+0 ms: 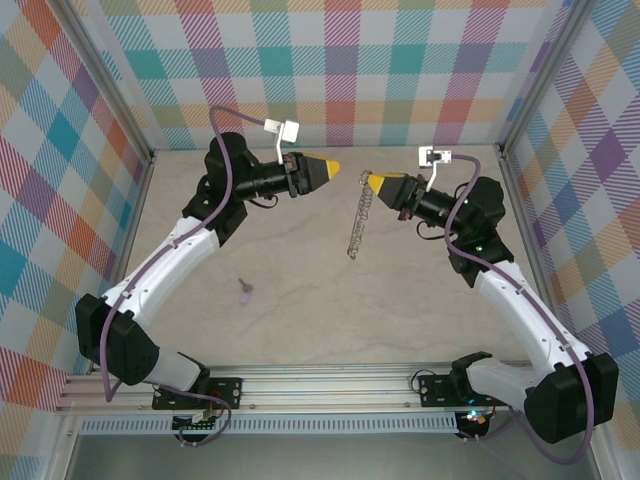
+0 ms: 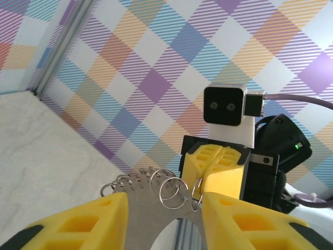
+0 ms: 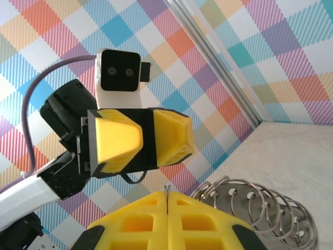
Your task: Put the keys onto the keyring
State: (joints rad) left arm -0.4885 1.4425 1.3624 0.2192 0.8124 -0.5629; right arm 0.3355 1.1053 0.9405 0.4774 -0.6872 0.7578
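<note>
keyring (image 1: pixel 357 222): silver metal strip carrying a row of wire rings, running roughly 12-to-6, upper end pinched in right gripper (image 1: pixel 370 181). key (image 1: pixel 245 291): tiny, lilac head, on the table (image 1: pixel 300 330) at keyring's 8 o'clock, well apart.

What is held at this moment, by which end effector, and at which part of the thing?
The right end effector pinches the keyring at one end. The left end effector holds nothing; the key lies on the table.
</note>
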